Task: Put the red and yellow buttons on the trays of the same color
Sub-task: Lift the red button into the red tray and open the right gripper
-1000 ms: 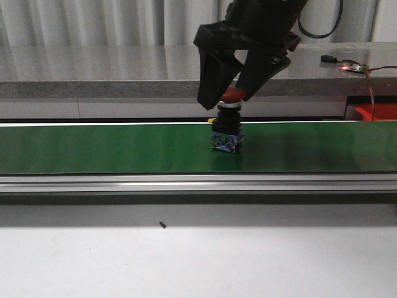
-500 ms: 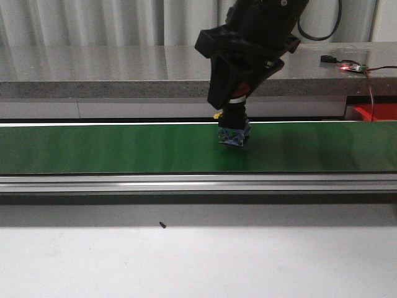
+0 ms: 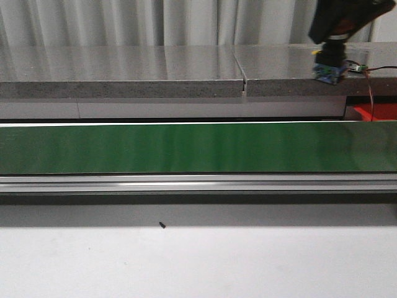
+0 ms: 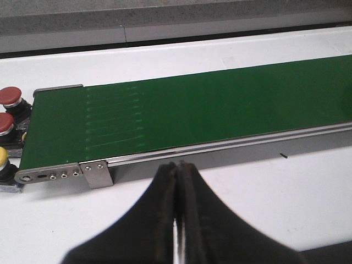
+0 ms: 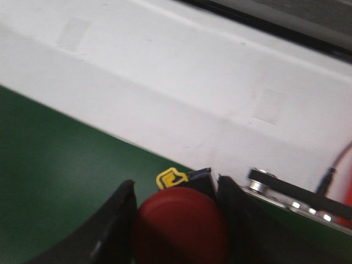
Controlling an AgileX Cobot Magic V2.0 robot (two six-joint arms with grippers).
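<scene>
My right gripper [image 3: 335, 31] is shut on a red button [image 5: 181, 226] and holds it high at the far right, above the grey ledge. The button's black body and blue base [image 3: 328, 72] hang below the fingers. In the right wrist view the red cap fills the gap between both fingers [image 5: 117, 223]. A red tray [image 3: 376, 112] shows at the right edge beyond the belt. My left gripper [image 4: 179, 166] is shut on nothing, over the white table. Two more red buttons [image 4: 10, 96] and a yellow button [image 4: 3, 158] sit at the belt's end. The yellow tray is out of view.
A long green conveyor belt [image 3: 186, 148] with a metal frame [image 3: 186, 183] crosses the table. Behind it runs a grey ledge [image 3: 124, 68] carrying a small circuit board with wires [image 3: 355, 67]. A small black screw [image 3: 162, 225] lies on the white table.
My right gripper closed on the red button on the belt, lifted it and carried it up and to the right. No button stands on the visible belt now.
</scene>
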